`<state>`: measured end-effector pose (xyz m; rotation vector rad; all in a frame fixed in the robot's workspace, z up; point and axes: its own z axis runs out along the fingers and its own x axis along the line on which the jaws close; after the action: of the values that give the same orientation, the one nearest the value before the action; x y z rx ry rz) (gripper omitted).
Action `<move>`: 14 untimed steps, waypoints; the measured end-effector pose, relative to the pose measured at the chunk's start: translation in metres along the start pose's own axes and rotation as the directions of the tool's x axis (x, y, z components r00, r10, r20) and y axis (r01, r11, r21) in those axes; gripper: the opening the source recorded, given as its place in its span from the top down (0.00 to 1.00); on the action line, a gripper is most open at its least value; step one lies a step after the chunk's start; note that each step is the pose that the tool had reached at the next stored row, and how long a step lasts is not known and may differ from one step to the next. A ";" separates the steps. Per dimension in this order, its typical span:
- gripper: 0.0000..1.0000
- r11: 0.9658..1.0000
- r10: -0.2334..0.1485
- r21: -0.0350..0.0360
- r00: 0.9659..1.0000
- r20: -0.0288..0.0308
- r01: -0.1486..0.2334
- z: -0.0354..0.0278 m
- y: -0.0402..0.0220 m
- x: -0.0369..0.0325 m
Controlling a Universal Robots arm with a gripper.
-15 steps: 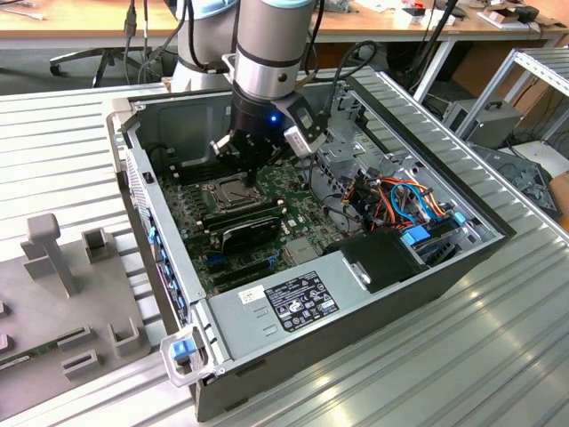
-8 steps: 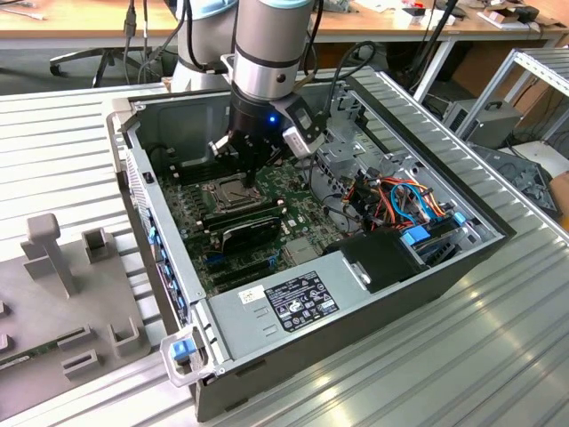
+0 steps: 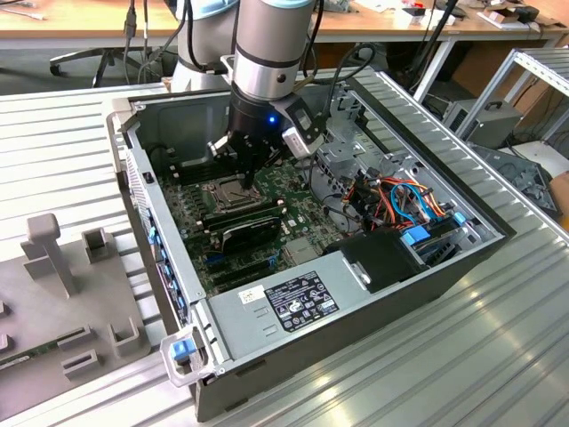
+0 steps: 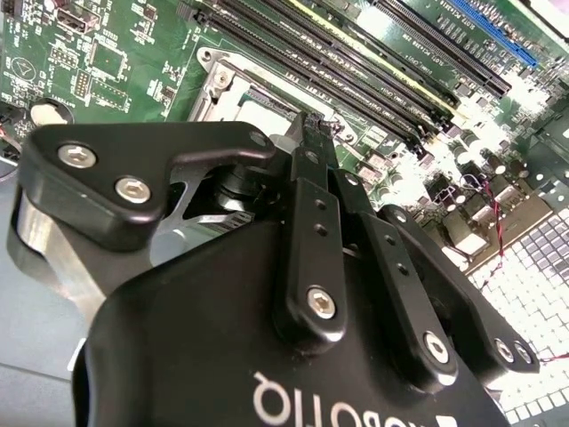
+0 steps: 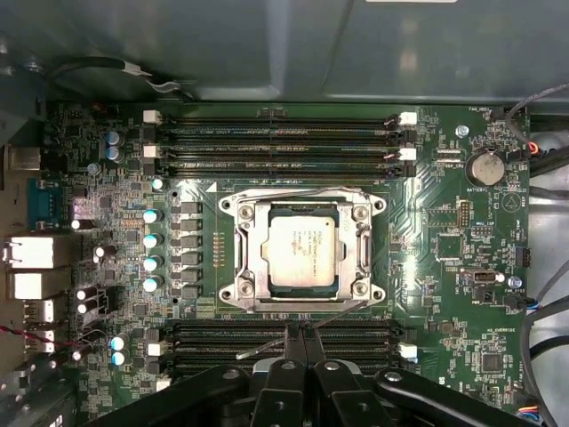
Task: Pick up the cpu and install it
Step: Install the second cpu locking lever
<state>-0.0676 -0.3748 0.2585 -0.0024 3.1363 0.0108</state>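
One chip is what the task turns on, and we judge most of the work done: the cpu (image 5: 300,251) already lies flat inside the socket (image 5: 302,249), its grey-tan face up and its edges square with the metal frame around it.

Going from the exterior view's left to its right, we see a grey fixture plate (image 3: 62,294) lying outside the case, then the open computer case (image 3: 311,307) with the green motherboard (image 3: 267,218) on its floor, then the bundle of orange and blue cables (image 3: 413,200) at the far right.

The gripper (image 5: 300,342) hangs over the board just beside the socket, on the side of the nearer memory slots (image 5: 276,342). Its two fingers (image 5: 292,342) are pressed together with no gap that we can see and nothing between them (the second wrist view shows the same closed pair, gripper (image 4: 307,133), above the socket edge).

What is left, as we read it, is the securing: the socket's frame looks open around the chip, with a thin wire lever sticking out from its corner over the nearer memory slots.
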 end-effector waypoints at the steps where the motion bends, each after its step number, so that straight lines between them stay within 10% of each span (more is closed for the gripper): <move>1: 0.89 1.000 0.000 0.000 1.000 0.000 0.000 0.0002 0.0000 0.0007; 14: 0.89 1.000 0.000 0.010 1.000 0.000 0.000 0.0025 -0.0029 0.0170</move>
<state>-0.0846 -0.3778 0.2559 -0.0026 3.1364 -0.0055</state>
